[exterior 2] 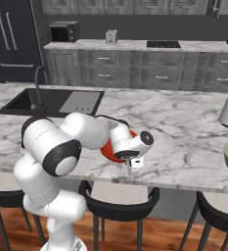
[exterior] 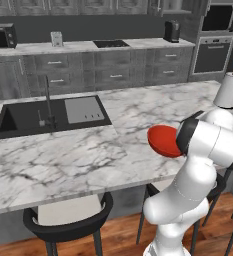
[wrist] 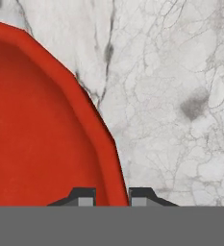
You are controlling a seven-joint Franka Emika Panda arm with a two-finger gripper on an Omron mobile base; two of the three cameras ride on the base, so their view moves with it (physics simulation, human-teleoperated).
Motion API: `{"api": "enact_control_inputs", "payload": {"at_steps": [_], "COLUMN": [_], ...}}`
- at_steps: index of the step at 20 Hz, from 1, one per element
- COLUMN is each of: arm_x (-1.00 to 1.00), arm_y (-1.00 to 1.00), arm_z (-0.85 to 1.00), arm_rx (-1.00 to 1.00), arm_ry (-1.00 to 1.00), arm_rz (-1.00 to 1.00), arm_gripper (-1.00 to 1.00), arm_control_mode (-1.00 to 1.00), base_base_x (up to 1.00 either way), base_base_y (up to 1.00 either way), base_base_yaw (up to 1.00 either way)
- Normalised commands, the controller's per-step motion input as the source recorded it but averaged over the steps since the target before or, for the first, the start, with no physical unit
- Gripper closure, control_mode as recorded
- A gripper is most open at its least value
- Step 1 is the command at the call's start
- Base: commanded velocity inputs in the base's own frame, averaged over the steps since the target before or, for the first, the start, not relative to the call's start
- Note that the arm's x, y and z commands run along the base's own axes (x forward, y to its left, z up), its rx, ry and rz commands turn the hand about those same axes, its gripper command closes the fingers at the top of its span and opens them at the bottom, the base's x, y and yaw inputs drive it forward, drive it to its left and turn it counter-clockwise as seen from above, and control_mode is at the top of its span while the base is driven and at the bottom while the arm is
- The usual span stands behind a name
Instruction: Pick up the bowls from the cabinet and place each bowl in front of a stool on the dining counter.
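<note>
Jaws clamped on the rim of the red bowl (wrist: 41,129), one finger inside and one outside, holding it low over the table (wrist: 180,72) edge above a stool (exterior 2: 118,196), presumably for setting down there.

A black microwave (exterior 2: 64,31) and a silver toaster (exterior 2: 111,36) are sitting on the far marble worktop (exterior 2: 135,45), beside a black cooktop (exterior 2: 163,44).
</note>
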Motion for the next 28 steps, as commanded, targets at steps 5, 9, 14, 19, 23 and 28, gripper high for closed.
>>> {"api": "enact_control_inputs", "payload": {"at_steps": [5,9,14,19,23,28], "arm_x": [0.0,0.0,0.0,0.0,-0.02,-0.16], "arm_y": [0.0,0.0,0.0,-0.07,0.0,0.0], "arm_z": [0.0,0.0,0.0,0.15,0.95,1.0], "arm_rx": [0.0,0.0,0.0,0.0,-0.11,-0.19], "arm_ry": [0.0,0.0,0.0,0.0,0.0,-0.01], "arm_rz": [0.0,0.0,0.0,0.0,0.0,0.0], "arm_gripper": [-1.0,-1.0,-1.0,-1.0,-1.0,-1.0], "arm_control_mode": [-1.0,-1.0,-1.0,-1.0,-1.0,-1.0], "base_base_x": [0.0,0.0,0.0,0.0,0.0,0.0], "base_base_y": [0.0,0.0,0.0,0.0,0.0,0.0], "base_base_yaw": [0.0,0.0,0.0,0.0,0.0,0.0]}}
